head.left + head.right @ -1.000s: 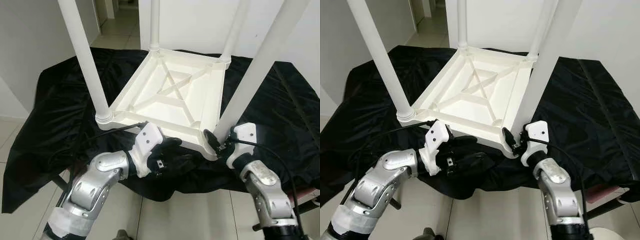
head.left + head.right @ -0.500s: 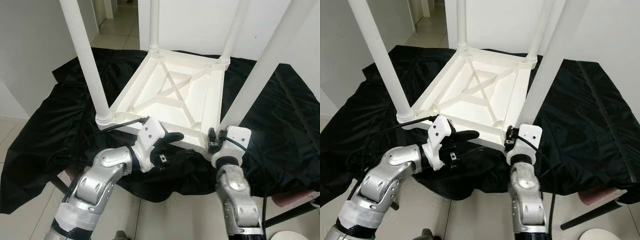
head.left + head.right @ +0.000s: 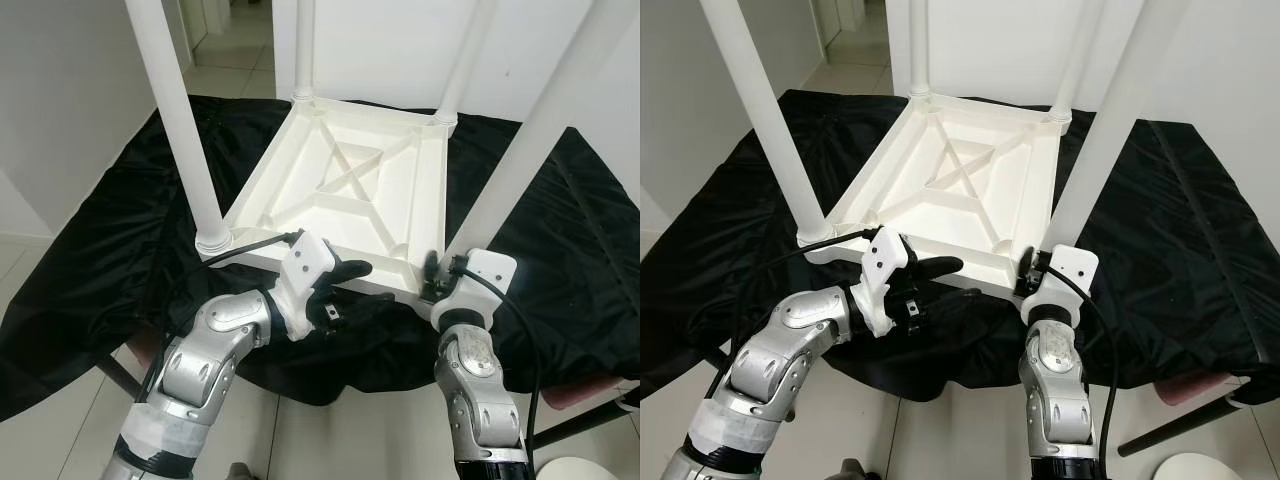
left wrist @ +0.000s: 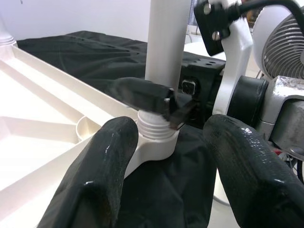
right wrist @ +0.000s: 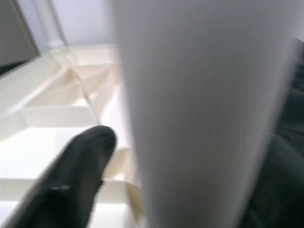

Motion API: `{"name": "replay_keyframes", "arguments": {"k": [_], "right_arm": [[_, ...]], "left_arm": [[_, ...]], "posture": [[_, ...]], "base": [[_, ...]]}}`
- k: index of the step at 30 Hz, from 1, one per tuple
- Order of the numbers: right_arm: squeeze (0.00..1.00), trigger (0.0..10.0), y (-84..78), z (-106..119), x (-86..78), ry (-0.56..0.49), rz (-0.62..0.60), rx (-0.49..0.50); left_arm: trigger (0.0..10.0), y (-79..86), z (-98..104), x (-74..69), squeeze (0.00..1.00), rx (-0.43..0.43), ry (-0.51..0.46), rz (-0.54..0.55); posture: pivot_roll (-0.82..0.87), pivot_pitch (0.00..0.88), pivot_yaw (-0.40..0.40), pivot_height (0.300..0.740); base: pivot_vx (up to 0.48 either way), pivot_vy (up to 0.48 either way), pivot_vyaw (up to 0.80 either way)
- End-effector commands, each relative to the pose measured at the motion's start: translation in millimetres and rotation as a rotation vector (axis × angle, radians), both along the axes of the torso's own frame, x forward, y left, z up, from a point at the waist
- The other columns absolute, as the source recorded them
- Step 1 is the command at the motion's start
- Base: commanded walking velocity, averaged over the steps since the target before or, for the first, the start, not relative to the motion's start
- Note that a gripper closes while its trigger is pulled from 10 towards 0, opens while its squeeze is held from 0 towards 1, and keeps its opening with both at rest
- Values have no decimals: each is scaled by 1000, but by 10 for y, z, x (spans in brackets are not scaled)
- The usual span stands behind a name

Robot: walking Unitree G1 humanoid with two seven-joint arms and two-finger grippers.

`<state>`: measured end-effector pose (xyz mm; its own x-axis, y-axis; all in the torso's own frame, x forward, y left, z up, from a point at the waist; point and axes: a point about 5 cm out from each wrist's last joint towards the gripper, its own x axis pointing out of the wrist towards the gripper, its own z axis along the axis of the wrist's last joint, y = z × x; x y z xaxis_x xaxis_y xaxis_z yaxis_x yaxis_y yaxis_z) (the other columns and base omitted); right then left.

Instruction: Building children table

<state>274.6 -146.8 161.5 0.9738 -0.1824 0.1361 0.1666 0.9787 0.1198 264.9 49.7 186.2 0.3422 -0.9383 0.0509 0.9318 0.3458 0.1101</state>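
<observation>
A white children's table (image 3: pixel 340 190) lies upside down on a black cloth (image 3: pixel 120 230), its legs pointing up. My right gripper (image 3: pixel 432 272) is at the foot of the near-right leg (image 3: pixel 520 150), open around it just above the threaded base (image 4: pixel 156 137). In the right wrist view the leg (image 5: pixel 199 95) stands between the fingers (image 5: pixel 71 180). My left gripper (image 3: pixel 345 290) hovers at the table's near edge, left of that leg. It is open, its fingers (image 4: pixel 109 156) wide apart with nothing between them.
The near-left leg (image 3: pixel 185 130) rises beside my left arm. The cloth hangs over the support's front edge above a tiled floor (image 3: pixel 330 440). A black rod (image 3: pixel 1180 430) and a pinkish object (image 3: pixel 590 395) are at the lower right. A fan (image 4: pixel 280 38) stands behind my right wrist.
My right forearm has swung in from the right to stand below the leg, the gripper staying at the leg's base. My left gripper has crept up toward the table's edge.
</observation>
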Motion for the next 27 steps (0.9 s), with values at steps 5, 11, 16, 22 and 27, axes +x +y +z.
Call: {"name": "replay_keyframes", "arguments": {"k": [5,11,16,22,27], "right_arm": [[0,10000,-86,36,8,-18,175,-13],[0,10000,-273,72,30,-28,289,-71],[0,10000,-471,109,98,-15,456,-191],[0,10000,-521,55,157,23,665,-268],[0,10000,-542,-29,201,52,716,-285]], "left_arm": [[10000,45,0,103,0,2,-20,193],[10000,27,-6,102,0,0,-17,196],[10000,-24,-11,70,0,10,-32,175],[10000,-80,-10,56,0,10,-43,163],[10000,-108,-28,69,0,19,-41,163]], "posture": [[-49,58,-3,740],[-55,60,3,740],[-51,53,1,740],[-50,50,-1,740],[-53,53,-2,740]], "base": [[0,0,0],[0,0,0],[0,0,0],[0,0,0],[0,0,0]]}}
